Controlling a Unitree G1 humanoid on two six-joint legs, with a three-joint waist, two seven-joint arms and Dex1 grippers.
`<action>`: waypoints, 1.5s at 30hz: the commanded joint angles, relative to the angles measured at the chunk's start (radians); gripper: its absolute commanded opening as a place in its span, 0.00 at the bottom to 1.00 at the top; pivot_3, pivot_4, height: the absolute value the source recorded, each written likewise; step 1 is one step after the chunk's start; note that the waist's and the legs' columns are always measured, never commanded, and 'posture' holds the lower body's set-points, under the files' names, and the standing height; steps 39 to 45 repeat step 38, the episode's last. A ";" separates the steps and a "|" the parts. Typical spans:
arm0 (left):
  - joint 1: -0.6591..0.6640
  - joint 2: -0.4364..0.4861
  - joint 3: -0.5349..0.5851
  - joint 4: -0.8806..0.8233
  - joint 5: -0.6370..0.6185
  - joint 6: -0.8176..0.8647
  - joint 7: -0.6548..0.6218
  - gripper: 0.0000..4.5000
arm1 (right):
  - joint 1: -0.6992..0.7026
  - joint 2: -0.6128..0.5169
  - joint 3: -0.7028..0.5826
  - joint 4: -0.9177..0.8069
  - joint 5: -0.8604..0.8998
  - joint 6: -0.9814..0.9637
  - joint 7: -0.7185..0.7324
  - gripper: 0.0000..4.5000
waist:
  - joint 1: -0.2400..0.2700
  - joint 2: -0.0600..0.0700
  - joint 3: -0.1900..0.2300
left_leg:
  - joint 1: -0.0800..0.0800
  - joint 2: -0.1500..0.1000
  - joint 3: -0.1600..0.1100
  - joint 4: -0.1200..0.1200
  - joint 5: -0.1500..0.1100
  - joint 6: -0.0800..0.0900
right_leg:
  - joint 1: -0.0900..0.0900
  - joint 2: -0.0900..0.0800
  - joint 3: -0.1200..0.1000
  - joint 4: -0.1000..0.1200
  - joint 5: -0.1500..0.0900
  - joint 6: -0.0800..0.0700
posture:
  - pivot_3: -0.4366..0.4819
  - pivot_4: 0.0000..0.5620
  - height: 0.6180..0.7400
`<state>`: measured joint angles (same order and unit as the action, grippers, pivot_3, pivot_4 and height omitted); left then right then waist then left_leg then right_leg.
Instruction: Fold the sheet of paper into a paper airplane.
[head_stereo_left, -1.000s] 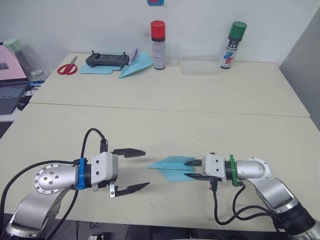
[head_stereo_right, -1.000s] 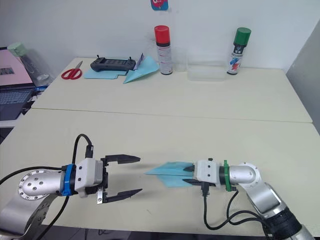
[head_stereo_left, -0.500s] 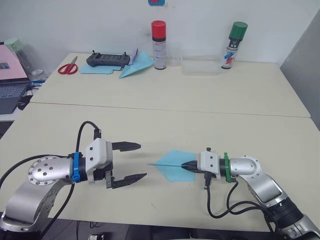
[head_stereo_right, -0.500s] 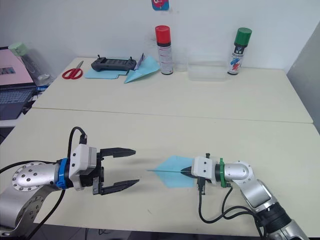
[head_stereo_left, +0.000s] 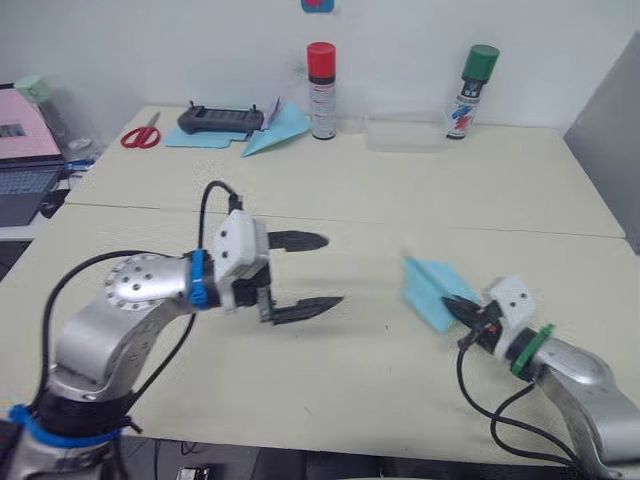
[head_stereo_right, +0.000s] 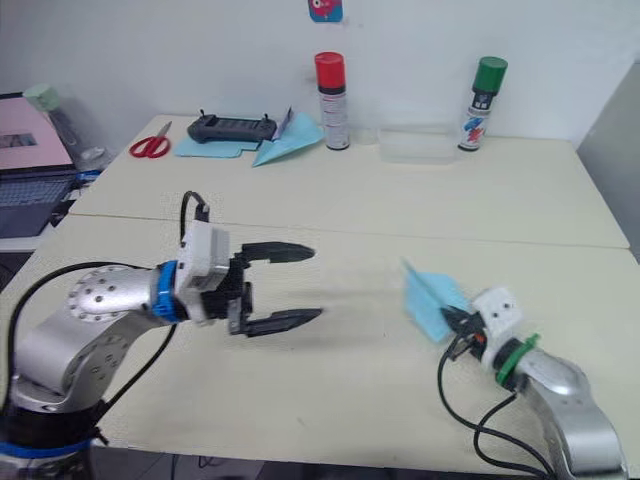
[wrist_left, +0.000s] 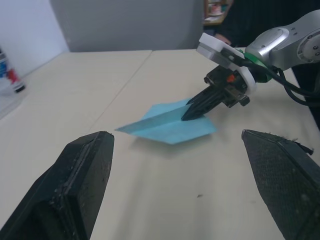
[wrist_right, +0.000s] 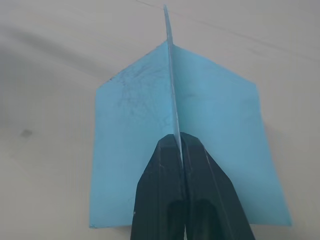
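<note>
The right gripper (head_stereo_left: 462, 308) pinches the paper airplane (head_stereo_left: 428, 288) by its raised centre fold, its two black fingers (wrist_right: 170, 190) pressed together on the keel while the light-blue wings spread flat to either side, low over the cream counter (head_stereo_left: 330, 390). The folded wedge sits at the robot's right front, its nose pointing away from the gripper, toward the left arm. Seen from the left wrist, the airplane (wrist_left: 167, 122) rests on or just above the counter surface, though which of the two cannot be told.

The left gripper (head_stereo_left: 315, 271) hangs spread wide and empty above the middle of the counter, well apart from the paper, its fingers aimed toward the right arm.

Along the far edge of a second counter behind, a red-capped spray can (head_stereo_left: 321, 76) and a green-capped spray can (head_stereo_left: 470, 78) stand upright, with a clear plastic tray (head_stereo_left: 405, 133) between them. Farther left lie a blue paper dart (head_stereo_left: 275, 126), a black handheld controller (head_stereo_left: 220, 119) on a turquoise sheet (head_stereo_left: 195, 138), and red-handled scissors (head_stereo_left: 140, 132). A laptop (head_stereo_left: 22, 160) sits at the far left.
</note>
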<state>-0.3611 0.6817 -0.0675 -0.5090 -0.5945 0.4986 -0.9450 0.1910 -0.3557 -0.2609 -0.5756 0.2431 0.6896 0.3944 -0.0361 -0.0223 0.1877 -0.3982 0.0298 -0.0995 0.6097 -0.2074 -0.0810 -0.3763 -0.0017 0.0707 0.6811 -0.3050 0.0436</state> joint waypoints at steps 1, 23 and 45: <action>-0.041 -0.027 -0.039 0.039 0.035 -0.031 -0.008 1.00 | 0.015 0.074 -0.077 -0.056 -0.025 0.078 -0.165 0.00 | -0.007 0.000 0.000 | 0.000 0.000 0.000 0.000 0.000 0.000 | -0.002 0.000 0.001 0.001 0.000 0.000 | 0.48 0.27 1.00; -0.056 0.249 0.223 0.457 0.123 -0.014 -0.081 1.00 | 0.033 -0.722 -0.429 0.298 0.226 -0.082 0.768 0.99 | -0.018 0.003 0.002 | 0.000 0.000 0.004 0.001 0.000 0.001 | -0.001 0.000 0.002 -0.001 0.002 0.001 | 0.48 0.27 1.00; 0.068 0.463 0.440 0.695 0.201 -0.175 -0.178 1.00 | -0.256 -0.928 -0.258 0.676 0.182 -0.242 0.906 0.99 | -0.017 -0.001 0.008 | -0.002 0.001 0.007 -0.001 -0.003 0.006 | -0.004 -0.002 0.001 0.000 -0.002 -0.004 | 0.48 0.27 1.00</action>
